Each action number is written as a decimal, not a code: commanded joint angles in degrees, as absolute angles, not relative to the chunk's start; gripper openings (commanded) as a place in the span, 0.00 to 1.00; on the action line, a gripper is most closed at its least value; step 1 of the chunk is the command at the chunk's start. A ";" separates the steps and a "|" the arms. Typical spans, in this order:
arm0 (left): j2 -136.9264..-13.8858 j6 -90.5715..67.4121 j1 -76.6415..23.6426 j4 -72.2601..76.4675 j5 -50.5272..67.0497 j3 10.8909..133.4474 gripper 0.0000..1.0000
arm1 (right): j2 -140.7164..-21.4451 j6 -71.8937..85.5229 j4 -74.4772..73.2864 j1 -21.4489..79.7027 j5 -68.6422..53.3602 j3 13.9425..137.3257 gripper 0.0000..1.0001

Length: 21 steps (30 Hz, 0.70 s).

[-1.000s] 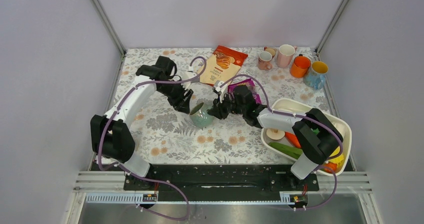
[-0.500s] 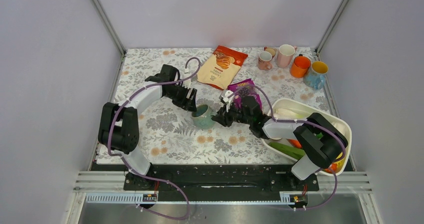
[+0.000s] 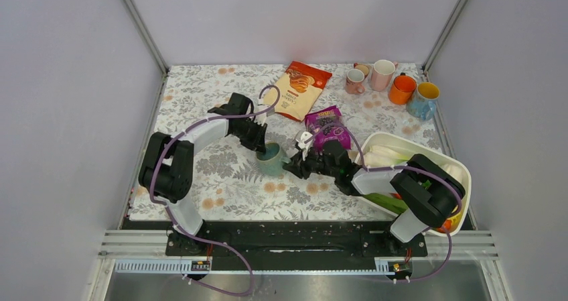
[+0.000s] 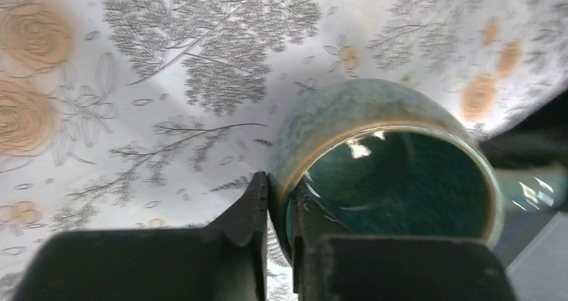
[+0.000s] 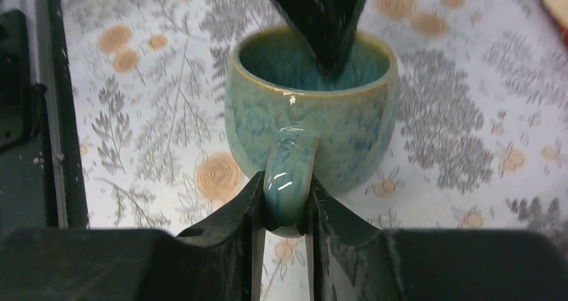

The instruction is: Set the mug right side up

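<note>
Moved: left gripper [image 4: 280, 187] is now clamping the mug [image 3: 270, 159] by its rim, centre frame.
Mug: sitting upright.
Right gripper [image 5: 287, 200]: fingers squeezing the handle [image 5: 288, 170], nearly closed.

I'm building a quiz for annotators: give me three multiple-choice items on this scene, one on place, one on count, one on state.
1. Where does the left claw grip the blue-green glazed ceramic mug? A rim wall; B handle; C base.
2. How many snack bags lie on the table? A one; B two; C four.
3. The mug stands: A mouth up; B mouth down; C on its side.
Answers: 1 A, one finger inside the rim, one outside. 2 B, an orange snack bag and a purple snack bag. 3 A, its dark inside shows from above.
</note>
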<state>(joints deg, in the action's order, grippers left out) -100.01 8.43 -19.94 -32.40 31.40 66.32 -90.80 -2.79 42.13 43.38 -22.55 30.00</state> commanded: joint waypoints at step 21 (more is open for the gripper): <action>-85.31 13.48 -28.27 -26.60 14.68 63.85 0.00 | -75.95 -0.94 3.89 43.22 -16.13 43.25 0.99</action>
